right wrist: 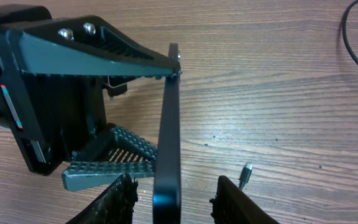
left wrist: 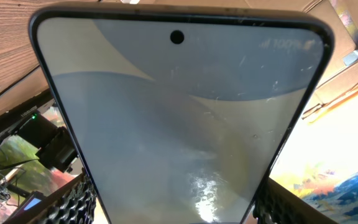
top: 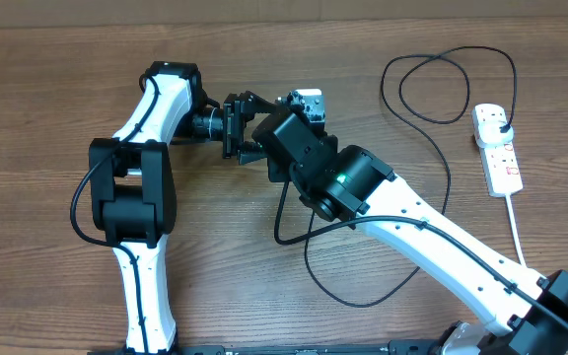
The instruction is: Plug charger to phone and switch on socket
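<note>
Preparation, I'd say, is occupying both arms; the plugging-in itself is not yet happening. The left pincer (top: 249, 126) is clamping the phone (right wrist: 168, 130) and holding it up on edge above the desk (top: 57, 59), a little towards eleven o'clock from the middle as seen from above. The right pincer (right wrist: 174, 200) is straddling the phone's thin edge, its fingers (right wrist: 232, 202) standing apart with a gap showing on one side, so it is not gripping anything. The charger (top: 449, 182) is trailing in loose loops across the desk, and its tip (right wrist: 246, 172) is lying bare on the wood, near the phone at about four o'clock in the right wrist's view. The socket (top: 498, 148) is sitting well off at three o'clock with a white plug seemingly in it; I cannot tell how its switches are set. Next, to my mind, the right arm is needing to close on the phone and take it over, while the left lets go of it.
</note>
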Available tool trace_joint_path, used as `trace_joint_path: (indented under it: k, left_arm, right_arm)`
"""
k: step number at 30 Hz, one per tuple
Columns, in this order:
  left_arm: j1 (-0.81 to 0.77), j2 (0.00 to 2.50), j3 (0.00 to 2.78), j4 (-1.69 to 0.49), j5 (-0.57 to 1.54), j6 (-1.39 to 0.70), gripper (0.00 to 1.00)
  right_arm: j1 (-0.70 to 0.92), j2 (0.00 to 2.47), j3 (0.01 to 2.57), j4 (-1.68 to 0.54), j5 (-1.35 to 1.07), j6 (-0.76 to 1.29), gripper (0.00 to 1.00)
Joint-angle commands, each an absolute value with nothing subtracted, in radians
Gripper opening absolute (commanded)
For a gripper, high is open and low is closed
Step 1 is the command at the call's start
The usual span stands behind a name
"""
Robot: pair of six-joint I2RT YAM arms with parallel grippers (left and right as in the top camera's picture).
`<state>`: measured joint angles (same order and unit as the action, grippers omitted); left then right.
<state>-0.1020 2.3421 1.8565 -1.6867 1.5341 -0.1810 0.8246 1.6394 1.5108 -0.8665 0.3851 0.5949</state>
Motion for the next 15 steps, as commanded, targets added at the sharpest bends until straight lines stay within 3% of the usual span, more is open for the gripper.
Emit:
trace_joint_path:
  k: [1,15]
  left_arm:
    - [-0.099,2.339,1.858,-1.691,1.582,-0.187,0.69]
    - [-0.099,2.339,1.858,-1.691,1.582,-0.188,0.69]
  right_arm:
    - [0.824,1.651,1.544,-0.857,0.404,0.595,0.4]
    - [0.824,1.652,1.544,-0.852,0.426,0.595,0.35]
